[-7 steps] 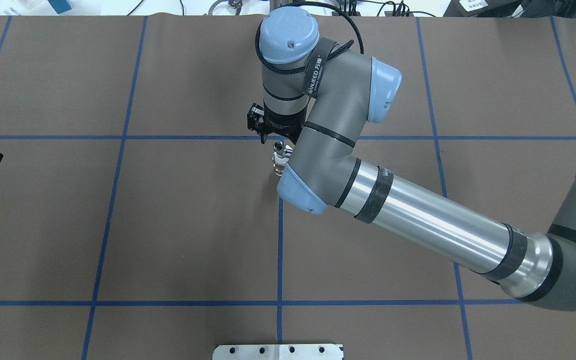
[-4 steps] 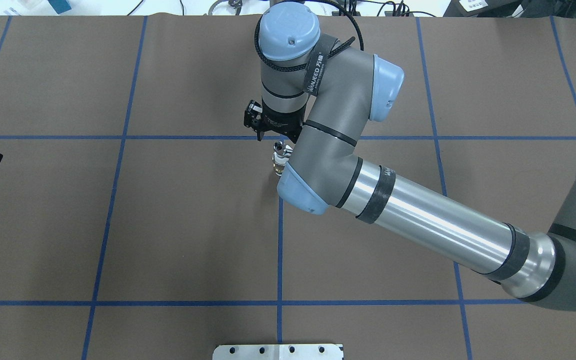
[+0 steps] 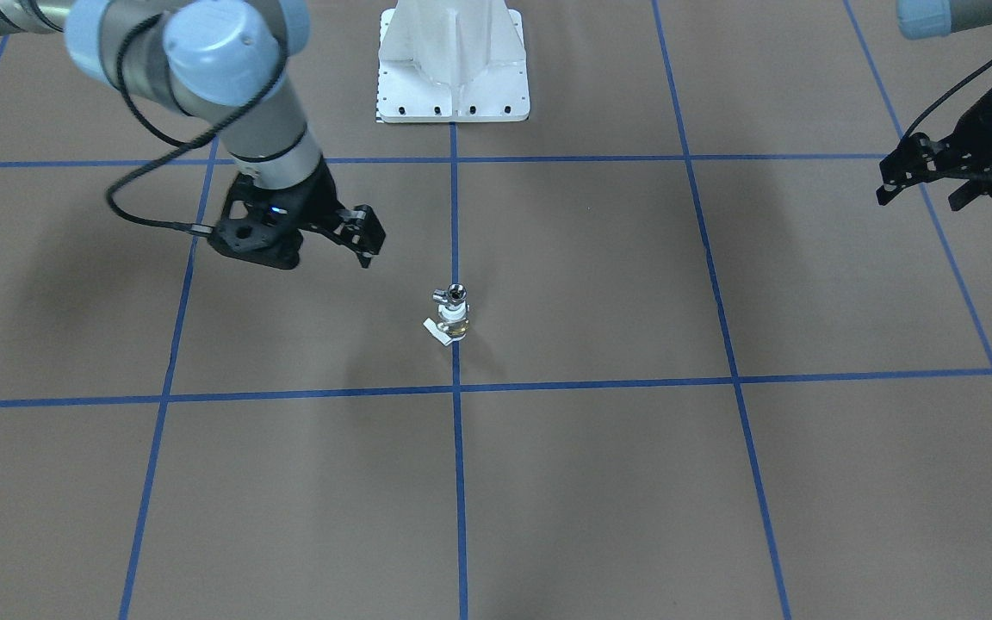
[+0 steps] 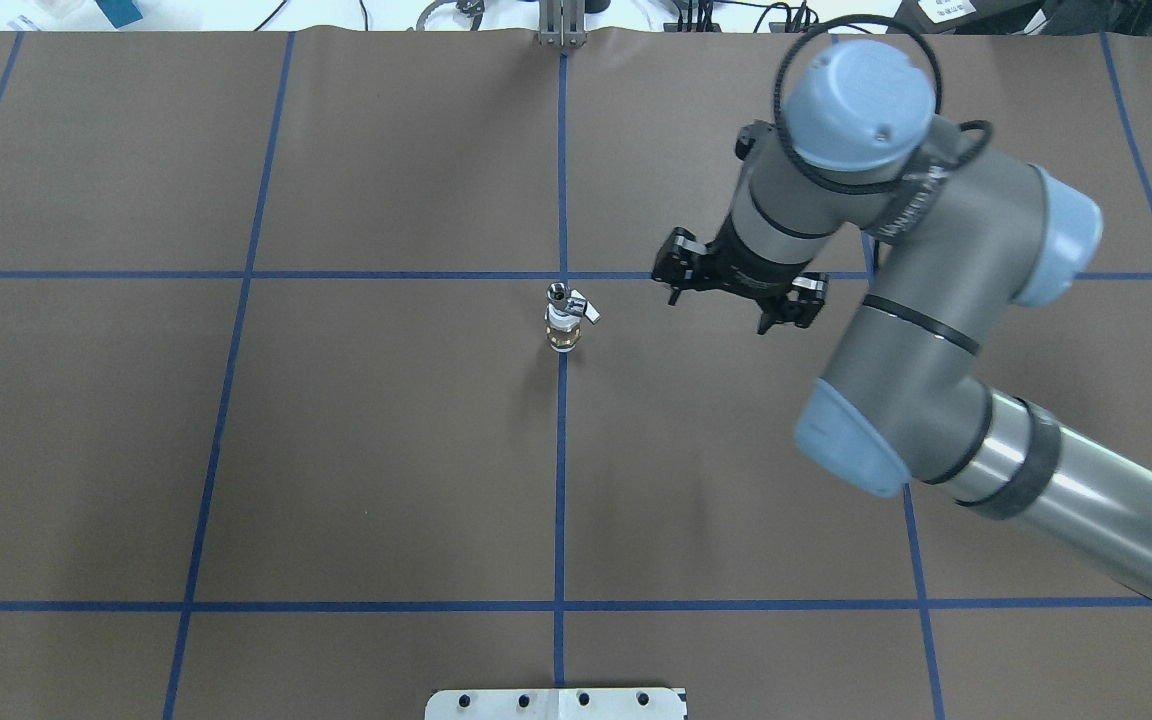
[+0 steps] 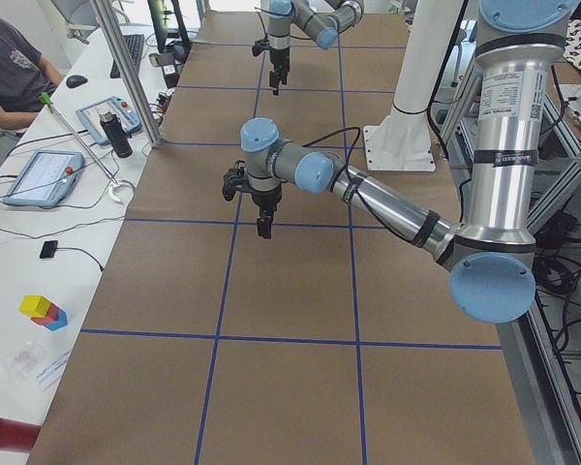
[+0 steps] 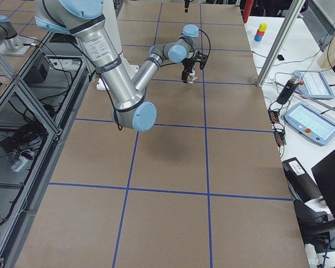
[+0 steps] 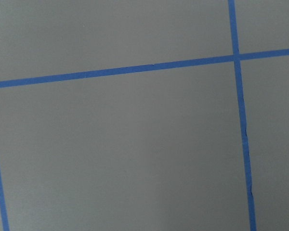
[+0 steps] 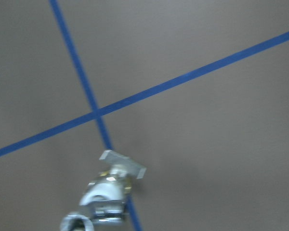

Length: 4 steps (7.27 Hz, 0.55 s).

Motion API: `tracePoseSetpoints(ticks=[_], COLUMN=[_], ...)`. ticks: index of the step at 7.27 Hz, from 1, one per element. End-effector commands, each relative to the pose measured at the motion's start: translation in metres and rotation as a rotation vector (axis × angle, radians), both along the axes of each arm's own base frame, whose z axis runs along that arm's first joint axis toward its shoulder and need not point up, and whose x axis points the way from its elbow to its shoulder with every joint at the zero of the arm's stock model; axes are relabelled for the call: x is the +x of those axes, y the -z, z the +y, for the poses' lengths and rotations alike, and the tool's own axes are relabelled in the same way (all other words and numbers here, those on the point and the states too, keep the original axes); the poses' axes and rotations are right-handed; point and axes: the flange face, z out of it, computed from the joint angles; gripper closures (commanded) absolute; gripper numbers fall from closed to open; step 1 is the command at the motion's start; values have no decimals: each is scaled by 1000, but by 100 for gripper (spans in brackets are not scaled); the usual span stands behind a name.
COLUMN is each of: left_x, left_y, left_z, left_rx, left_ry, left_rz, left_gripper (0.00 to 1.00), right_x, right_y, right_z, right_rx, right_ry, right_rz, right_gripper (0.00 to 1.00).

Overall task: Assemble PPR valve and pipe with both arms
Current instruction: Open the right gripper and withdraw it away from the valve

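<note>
The PPR valve [image 4: 563, 335], white with a brass middle and a pale tab handle, stands upright on the brown table's centre tape line. The silver pipe [image 4: 558, 294] sits in its top. Both also show in the front view, the valve [image 3: 455, 320] below the pipe [image 3: 456, 294], and the valve shows low in the right wrist view [image 8: 108, 190]. My right gripper [image 4: 721, 308] hangs open and empty to the valve's right, apart from it, and shows in the front view [image 3: 350, 245]. My left gripper [image 3: 918, 200] is open and empty, far off at the table's left end.
The white pedestal base [image 3: 453, 86] stands at the robot's side of the table. Blue tape lines [image 4: 561, 450] divide the brown surface. The left wrist view shows only bare table and tape [image 7: 238, 96]. Tablets and an operator's desk [image 5: 48, 174] flank the table's far side.
My right arm has swung to the right, away from over the valve. The valve with the pipe stands uncovered, in the same spot. The left gripper has hardly moved.
</note>
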Motion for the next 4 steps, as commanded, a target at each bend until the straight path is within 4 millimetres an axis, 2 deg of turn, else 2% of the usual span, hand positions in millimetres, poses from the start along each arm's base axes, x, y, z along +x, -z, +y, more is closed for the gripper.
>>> tracePoseSetpoints(ticks=[1,2,3,4], left_x=[-27,-46,-70,-90], left_y=[-12,-25,-36,-50], left_z=[3,4,3,6], left_rx=[1,61,65,74], left_ry=[31,-23,-18,-17], left_rz=[-5,-18,12,22], left_gripper=[0,0,0,0], right_x=[91,131,180,238], right_y=[-85,-120,-155,-191], right_z=[8,-2,-9,-10], right_rx=[80,109,121,128], right_ry=[54,79,122,178], right_rz=[88,134,144,105], right_gripper=[0,0,0,0])
